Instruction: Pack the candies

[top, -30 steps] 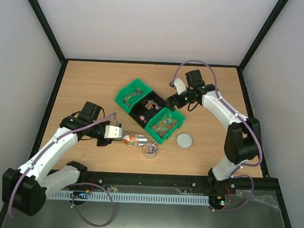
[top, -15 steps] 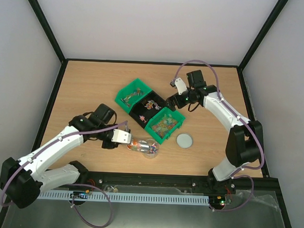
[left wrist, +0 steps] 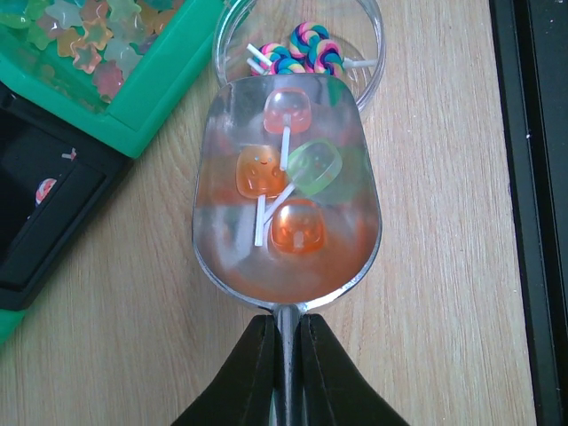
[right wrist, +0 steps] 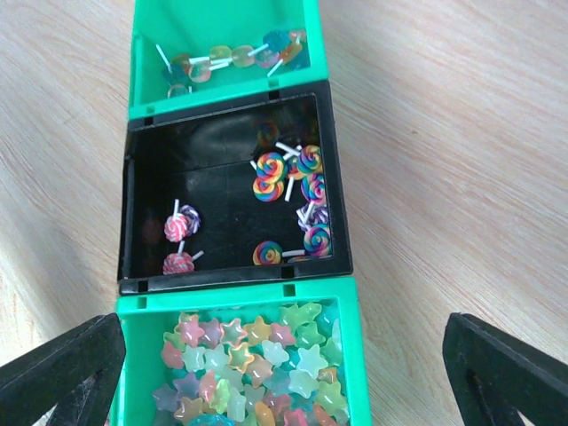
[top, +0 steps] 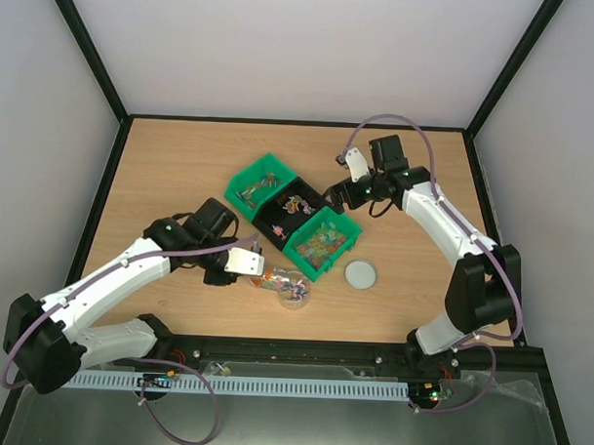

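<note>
My left gripper (left wrist: 286, 355) is shut on the handle of the metal scoop (left wrist: 222, 240), seen from above (top: 245, 262). The scoop holds several candies (left wrist: 297, 226), orange, pink and green, on white sticks. Its front lip reaches the rim of the clear jar (left wrist: 377, 62), which holds swirl lollipops (left wrist: 306, 49). The jar (top: 294, 294) stands on the table in front of the bins. My right gripper (right wrist: 284, 373) is open and empty above the near green bin of star candies (right wrist: 248, 364), at the bins' right side (top: 335, 196).
Three bins lie in a diagonal row: a far green one (top: 242, 189), a black one (top: 272, 227) with swirl lollipops (right wrist: 284, 173), and the near green one (top: 347, 246). The round white-grey lid (top: 361, 275) lies right of the jar. A black rail (top: 371, 352) runs along the table's near edge.
My left arm has swung right with the loaded scoop, bringing its lip from left of the jar up to the jar's rim. The right arm has hardly moved.
</note>
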Controlling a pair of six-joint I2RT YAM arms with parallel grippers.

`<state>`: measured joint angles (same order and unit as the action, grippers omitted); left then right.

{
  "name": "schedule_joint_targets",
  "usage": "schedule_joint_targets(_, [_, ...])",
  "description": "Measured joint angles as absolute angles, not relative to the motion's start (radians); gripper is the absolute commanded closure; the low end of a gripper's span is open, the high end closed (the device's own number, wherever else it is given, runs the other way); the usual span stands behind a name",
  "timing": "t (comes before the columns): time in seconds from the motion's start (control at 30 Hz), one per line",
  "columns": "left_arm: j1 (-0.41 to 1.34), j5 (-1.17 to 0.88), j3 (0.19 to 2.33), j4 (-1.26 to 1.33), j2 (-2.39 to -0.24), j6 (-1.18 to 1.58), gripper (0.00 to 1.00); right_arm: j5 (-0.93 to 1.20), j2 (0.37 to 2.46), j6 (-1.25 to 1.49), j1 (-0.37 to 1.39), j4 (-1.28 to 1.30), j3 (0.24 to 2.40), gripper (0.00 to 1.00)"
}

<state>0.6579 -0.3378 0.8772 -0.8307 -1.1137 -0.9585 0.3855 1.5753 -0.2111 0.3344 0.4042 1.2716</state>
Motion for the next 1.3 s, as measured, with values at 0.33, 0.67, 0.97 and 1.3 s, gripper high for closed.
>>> schedule_joint_targets(0.33, [0.717,-0.269,0.95,-0.875,-1.169,-0.925,0.98,0.405,1.492,-0.122,0.334,0.393,1.28,0.02])
schedule_joint_targets(0.67, [0.749,-0.217,1.021,-0.938,-1.181,-0.897,0.98,0.439,1.411,-0.005,0.334,0.366,1.28,0.02])
schedule_joint_targets(0.97, [0.718,-0.234,1.04,-0.986,-1.177,-0.882,0.98,0.482,1.345,0.118,0.334,0.352,1.316,0.01])
schedule_joint_targets(1.3, [0.304,-0.297,1.252,-1.028,-1.237,-0.825,0.98,0.605,1.293,0.305,0.334,0.311,1.395,0.01])
